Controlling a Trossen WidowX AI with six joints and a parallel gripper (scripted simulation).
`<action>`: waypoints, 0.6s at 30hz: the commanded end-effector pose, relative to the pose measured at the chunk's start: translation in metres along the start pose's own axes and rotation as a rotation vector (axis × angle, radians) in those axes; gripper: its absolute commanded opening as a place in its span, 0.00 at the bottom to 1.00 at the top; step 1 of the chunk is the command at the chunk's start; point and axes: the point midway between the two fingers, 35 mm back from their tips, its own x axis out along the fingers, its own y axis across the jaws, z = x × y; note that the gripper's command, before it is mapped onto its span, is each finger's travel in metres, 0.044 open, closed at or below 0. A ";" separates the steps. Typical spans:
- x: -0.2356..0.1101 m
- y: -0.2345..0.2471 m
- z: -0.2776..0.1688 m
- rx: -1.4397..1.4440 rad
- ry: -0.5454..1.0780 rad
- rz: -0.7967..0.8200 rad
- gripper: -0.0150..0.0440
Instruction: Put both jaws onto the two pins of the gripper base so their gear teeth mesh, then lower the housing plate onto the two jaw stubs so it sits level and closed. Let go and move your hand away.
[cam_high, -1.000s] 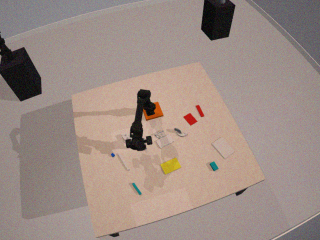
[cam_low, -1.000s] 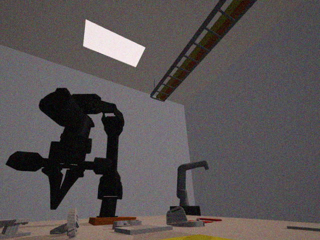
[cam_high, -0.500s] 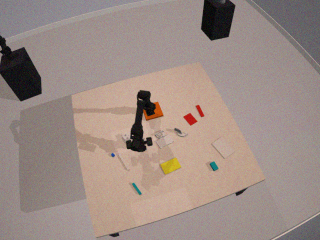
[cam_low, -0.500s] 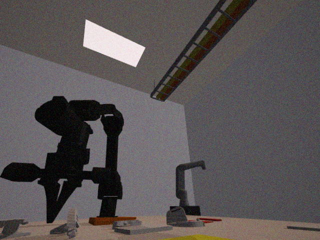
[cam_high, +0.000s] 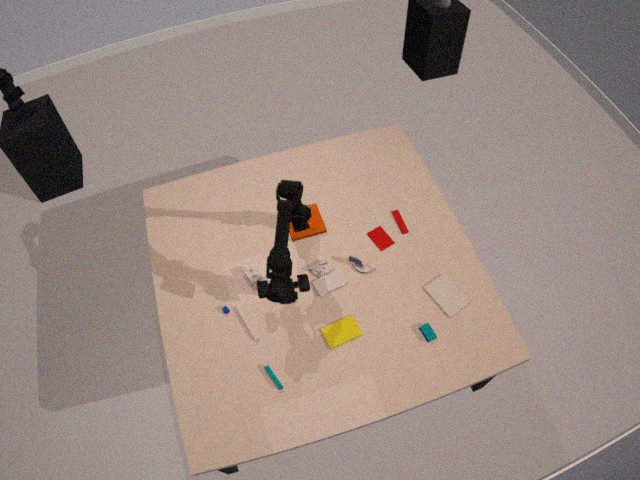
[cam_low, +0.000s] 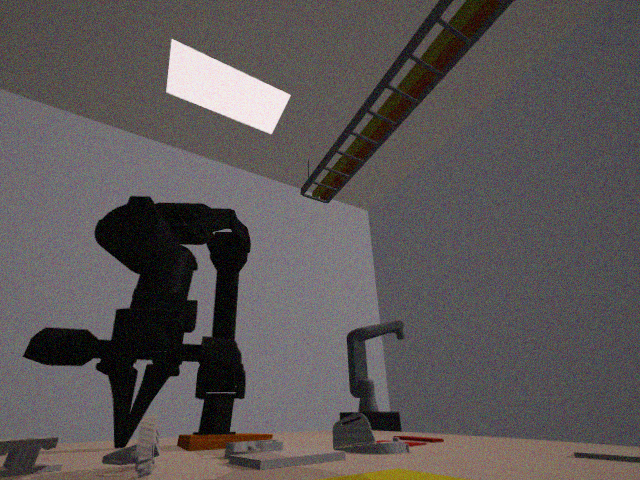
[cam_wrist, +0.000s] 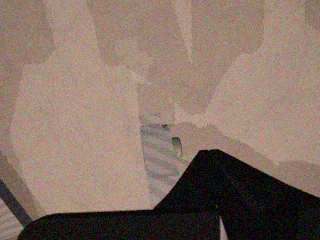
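My gripper is shut and empty, tips down just above the table beside a small upright pale part. The hand hides the fingertips in the top view. A narrow striped grey part lies below it in the wrist view. A flat grey plate lies beside a small grey part with raised features. A curved grey part is right of them. Another grey part is left of the hand. I cannot tell which parts are base, jaws and housing.
A yellow block lies in front. Red pieces lie right of the orange arm base. A pale plate, teal blocks, a thin pale bar and a blue cube lie around.
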 end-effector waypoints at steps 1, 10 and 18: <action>0.000 0.007 0.000 0.002 -0.003 0.005 0.25; 0.000 0.022 0.000 0.002 -0.003 0.006 0.25; 0.000 0.035 -0.001 0.002 -0.003 0.008 0.25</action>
